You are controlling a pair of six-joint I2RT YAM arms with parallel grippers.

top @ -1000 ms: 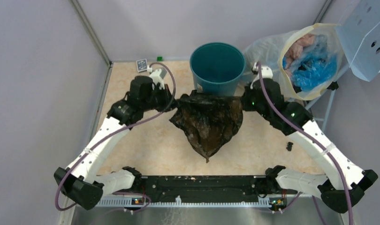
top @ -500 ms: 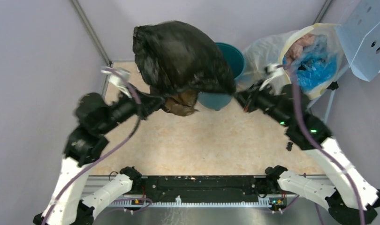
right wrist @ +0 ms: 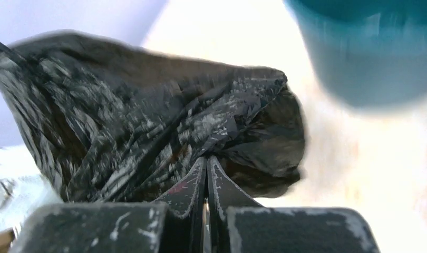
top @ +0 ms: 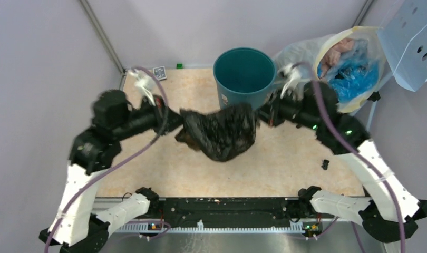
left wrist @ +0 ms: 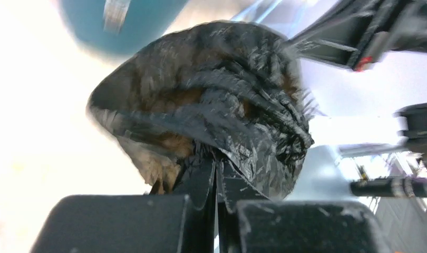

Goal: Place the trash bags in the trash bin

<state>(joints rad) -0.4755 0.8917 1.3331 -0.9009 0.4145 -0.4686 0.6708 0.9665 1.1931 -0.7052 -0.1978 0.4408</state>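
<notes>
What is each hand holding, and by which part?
The black trash bag: left hand pinches its left edge, right hand its right edge; it hangs between them.

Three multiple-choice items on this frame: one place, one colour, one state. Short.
1. Where is the black trash bag relative to the trash bin? A inside it; B on its near side; C behind it.
2. The bin is: A red; B white; C teal.
3. The left pincer and right pincer are: A both shut on the bag; B both open; C one open, one shut.
Answers: 1 B, the top view shows the bag in front of the bin; 2 C, its wall and inside are teal; 3 A, each wrist view shows its pincer pinching plastic.
</notes>
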